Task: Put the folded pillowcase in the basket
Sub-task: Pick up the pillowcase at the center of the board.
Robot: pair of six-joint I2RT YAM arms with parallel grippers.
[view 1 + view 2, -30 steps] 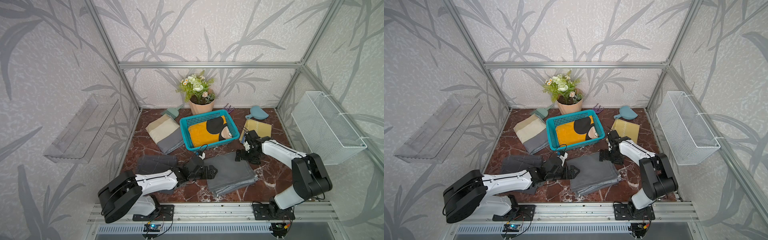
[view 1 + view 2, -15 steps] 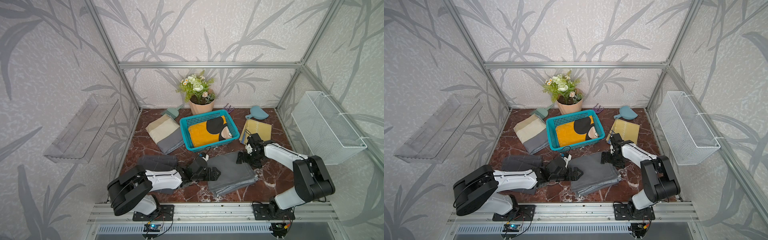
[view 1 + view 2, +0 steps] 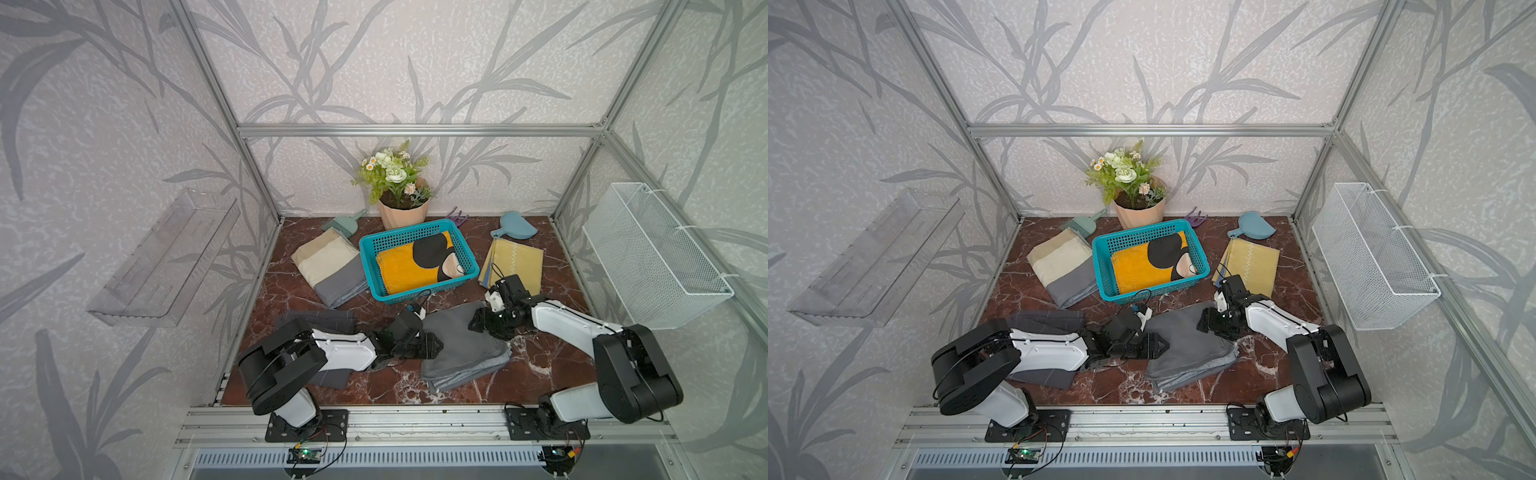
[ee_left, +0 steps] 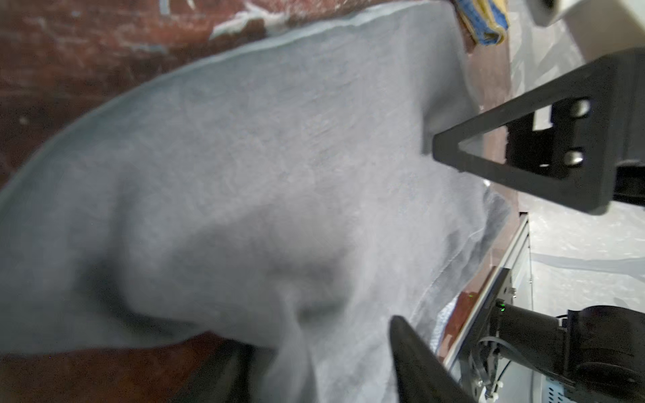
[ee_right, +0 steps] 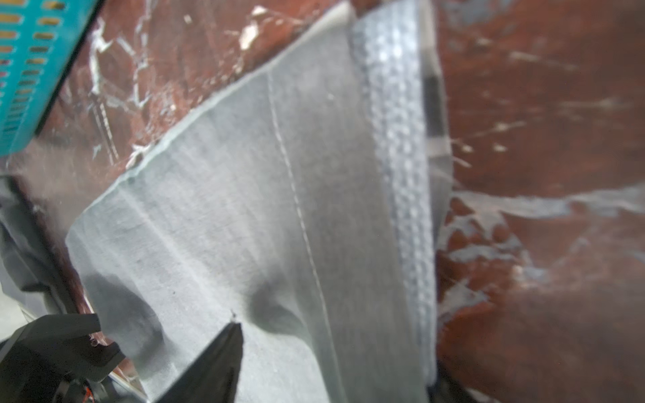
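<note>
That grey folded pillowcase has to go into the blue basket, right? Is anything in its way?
No object lies on the marble between the grey pillowcase and the basket. The basket already holds an orange cloth, so the pillowcase would probably land on top of it.

both top views: high, in front of the basket [image 3: 409, 292], facing down and back, far, same whole scene | wrist views: very near, both on grey pillowcase [image 4: 244, 157] before the basket

walls [image 3: 374, 62]: grey leaf-print | frame [image 3: 415, 129]: aluminium | floor [image 3: 395, 386]: red-brown marble | left wall: clear shelf [image 3: 166, 257] | right wall: wire basket [image 3: 652, 253]
</note>
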